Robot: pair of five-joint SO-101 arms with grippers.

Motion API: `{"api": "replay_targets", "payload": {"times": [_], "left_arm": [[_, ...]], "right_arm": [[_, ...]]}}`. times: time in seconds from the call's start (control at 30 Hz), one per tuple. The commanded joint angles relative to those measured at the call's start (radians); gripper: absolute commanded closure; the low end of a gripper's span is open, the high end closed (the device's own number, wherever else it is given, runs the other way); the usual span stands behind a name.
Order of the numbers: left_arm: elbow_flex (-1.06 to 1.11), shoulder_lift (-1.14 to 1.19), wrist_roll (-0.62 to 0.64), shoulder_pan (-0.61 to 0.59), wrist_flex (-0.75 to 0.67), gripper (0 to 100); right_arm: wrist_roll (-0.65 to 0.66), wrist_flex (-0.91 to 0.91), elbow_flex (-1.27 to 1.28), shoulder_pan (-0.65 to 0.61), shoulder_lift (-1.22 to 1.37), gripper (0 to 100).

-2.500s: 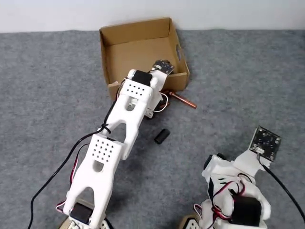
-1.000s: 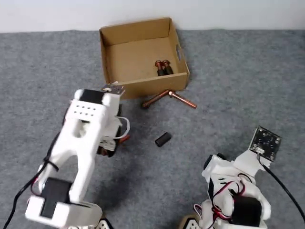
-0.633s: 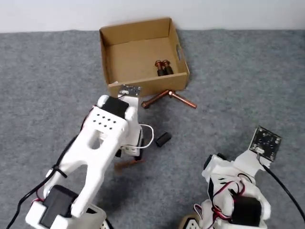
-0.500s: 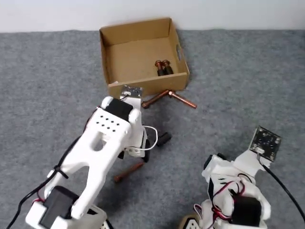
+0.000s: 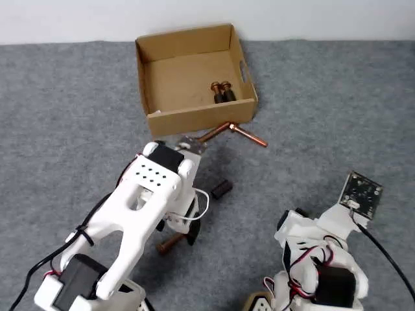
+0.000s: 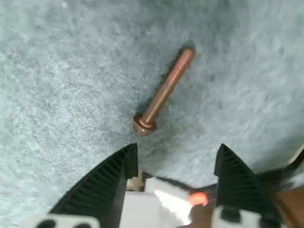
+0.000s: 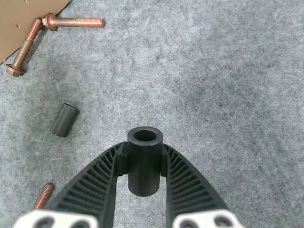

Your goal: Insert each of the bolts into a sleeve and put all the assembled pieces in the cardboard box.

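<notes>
- target bolt (image 6: 164, 92) lies flat on the grey carpet (image 6: 57, 71), directly under the left gripper (image 6: 177, 149). Jaws are spread wide with nothing between them.
- handling, my read: metal, stiff and light, with a smooth round shank that will likely roll or slip. Grab mid-shank with the jaws across the axis, clear of the flanged head.
- loose bolts: 3. This one, plus two more bolts (image 5: 249, 136) meeting in a V just outside the cardboard box (image 5: 194, 120).
- loose sleeves: 2. One sleeve (image 7: 143, 175) is upright, pinched in the right gripper (image 7: 144, 154). The spare sleeve (image 7: 64, 120) lies on the carpet.
- assembled pieces (image 5: 222, 91) in the box: 2.
</notes>
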Motion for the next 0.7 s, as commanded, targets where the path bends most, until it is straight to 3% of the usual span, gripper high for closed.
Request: {"api": "replay_targets", "payload": {"times": [0.0,0.3,0.47,0.67], "left_arm": [[0.010,0.000,-0.101,-0.002,-0.015,74],[-0.025,0.315,-0.132,0.000,-0.193,74],[-0.163,0.493,-0.129,0.000,-0.198,75],[-0.240,0.641,-0.123,0.000,-0.199,100]], "right_arm": [[0.009,-0.016,-0.008,0.005,-0.002,99.1],[0.009,-0.016,-0.008,0.005,-0.002,99.1],[0.009,-0.016,-0.008,0.005,-0.002,99.1],[0.009,-0.016,-0.008,0.005,-0.002,99.1]]}}
